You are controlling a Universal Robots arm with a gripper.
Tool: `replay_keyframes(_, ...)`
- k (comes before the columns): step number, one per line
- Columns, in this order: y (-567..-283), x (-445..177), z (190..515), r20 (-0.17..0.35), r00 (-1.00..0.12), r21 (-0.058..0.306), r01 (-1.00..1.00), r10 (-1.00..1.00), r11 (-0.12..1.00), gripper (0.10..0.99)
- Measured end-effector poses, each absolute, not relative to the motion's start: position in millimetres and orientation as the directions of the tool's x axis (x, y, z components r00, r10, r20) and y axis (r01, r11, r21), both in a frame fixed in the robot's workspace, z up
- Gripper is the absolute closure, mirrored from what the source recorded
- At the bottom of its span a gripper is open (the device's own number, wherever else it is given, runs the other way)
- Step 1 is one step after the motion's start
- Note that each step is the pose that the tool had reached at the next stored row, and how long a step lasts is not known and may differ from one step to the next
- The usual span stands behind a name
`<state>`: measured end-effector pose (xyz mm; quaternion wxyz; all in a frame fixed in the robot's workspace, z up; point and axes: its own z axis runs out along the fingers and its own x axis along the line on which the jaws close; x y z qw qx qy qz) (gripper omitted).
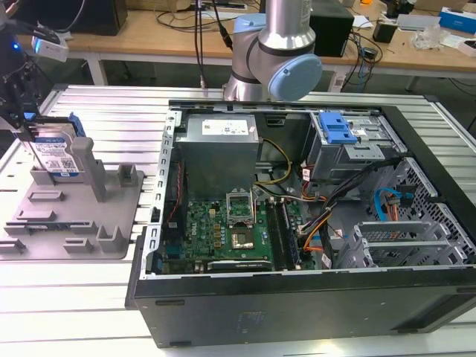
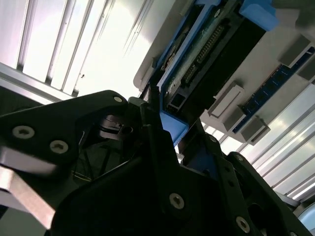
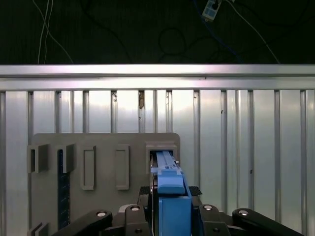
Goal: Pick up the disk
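Standing on edge in the slot of the grey holder point(image 1: 82, 223) on the tabletop point(image 1: 111, 104), at the exterior view's left, the disk point(image 1: 58, 155) offers you its blue-railed top edge, which your pincer point(image 3: 171, 194) pinches from both sides.

slatted metal table point(image 1: 74, 316) | on it: grey holder plate point(image 1: 52, 223), with upright posts | open computer case point(image 1: 297, 316)

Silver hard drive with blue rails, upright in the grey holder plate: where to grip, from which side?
Best grip the silver hard drive by its upper end, across the two flat faces, coming down from above. It stands on edge in the grey holder plate, whose posts hem in its lower part.
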<state>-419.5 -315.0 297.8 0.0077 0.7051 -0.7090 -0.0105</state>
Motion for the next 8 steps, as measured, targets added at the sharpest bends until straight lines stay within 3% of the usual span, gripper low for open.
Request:
replay_keyframes(1,-315.0,-419.5,297.5,-0.004,-0.005,0.026,-1.0,-1.0,0.005,0.694)
replay_keyframes(8,-315.0,-419.5,296.8,-0.004,-0.005,0.026,-1.0,-1.0,0.005,0.722)
